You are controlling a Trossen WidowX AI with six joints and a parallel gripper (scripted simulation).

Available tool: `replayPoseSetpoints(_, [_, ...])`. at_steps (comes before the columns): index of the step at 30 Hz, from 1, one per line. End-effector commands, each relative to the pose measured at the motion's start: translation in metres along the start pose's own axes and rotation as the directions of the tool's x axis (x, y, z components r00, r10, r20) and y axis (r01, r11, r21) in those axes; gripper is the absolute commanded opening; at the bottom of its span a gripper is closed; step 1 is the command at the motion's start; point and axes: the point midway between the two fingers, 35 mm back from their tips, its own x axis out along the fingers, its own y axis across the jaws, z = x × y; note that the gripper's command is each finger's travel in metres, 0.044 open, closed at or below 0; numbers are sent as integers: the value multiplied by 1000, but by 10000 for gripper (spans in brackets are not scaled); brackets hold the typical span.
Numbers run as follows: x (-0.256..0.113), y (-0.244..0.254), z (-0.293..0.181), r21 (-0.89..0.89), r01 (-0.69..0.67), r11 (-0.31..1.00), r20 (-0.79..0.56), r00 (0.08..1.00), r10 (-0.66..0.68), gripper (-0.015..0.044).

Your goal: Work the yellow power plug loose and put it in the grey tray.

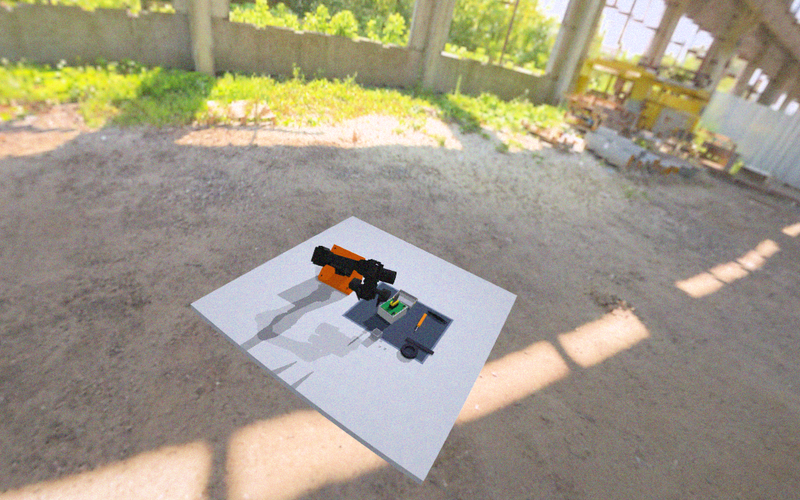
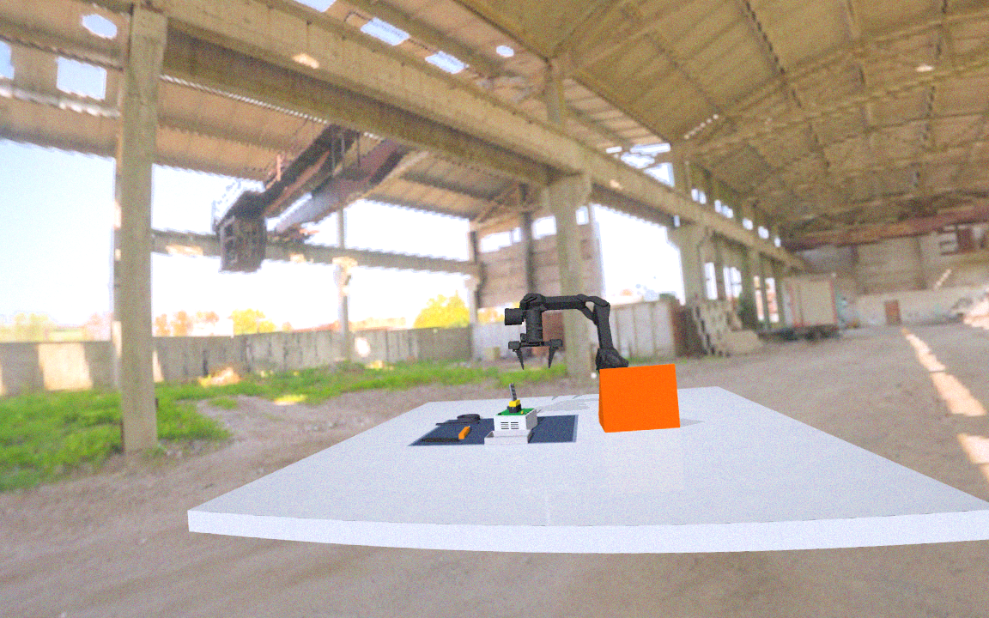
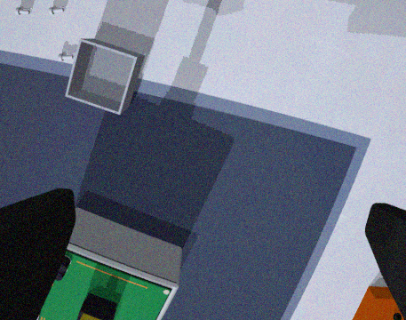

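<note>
The yellow power plug (image 1: 394,303) (image 2: 513,404) (image 3: 91,316) with a dark cable stub stands upright on the green circuit board (image 1: 400,310) (image 3: 131,302). The board sits in a light grey housing (image 1: 392,317) (image 2: 509,424) (image 3: 127,244). In the wrist view, the plug is cut off by the bottom edge. The low grey tray (image 1: 410,295) (image 2: 507,439) stands right beside the housing and is outside the wrist view. My gripper (image 2: 536,366) (image 3: 227,213) is open and empty, pointing down, above the plug's height and offset toward the robot's base.
A dark blue mat (image 2: 560,427) (image 3: 274,178) lies under the housing. A small open grey box (image 1: 376,333) (image 3: 133,76) stands at its edge, with tiny screws nearby. An orange-handled tool (image 1: 421,321) (image 2: 464,433) and a black ring lie on the mat. An orange block (image 2: 639,397) is at the arm's base.
</note>
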Motion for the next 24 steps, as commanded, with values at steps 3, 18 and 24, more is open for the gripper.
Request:
replayPoseSetpoints(3, [1,32,-61,-419,-1,908,-20,1000,-8,430])
replayPoseSetpoints(18, [0,53,-154,-868,-1,497,-12,1000,-19,430])
replayPoseSetpoints(24, [2,54,-174,-935,8,356,-2,1000,-28,430])
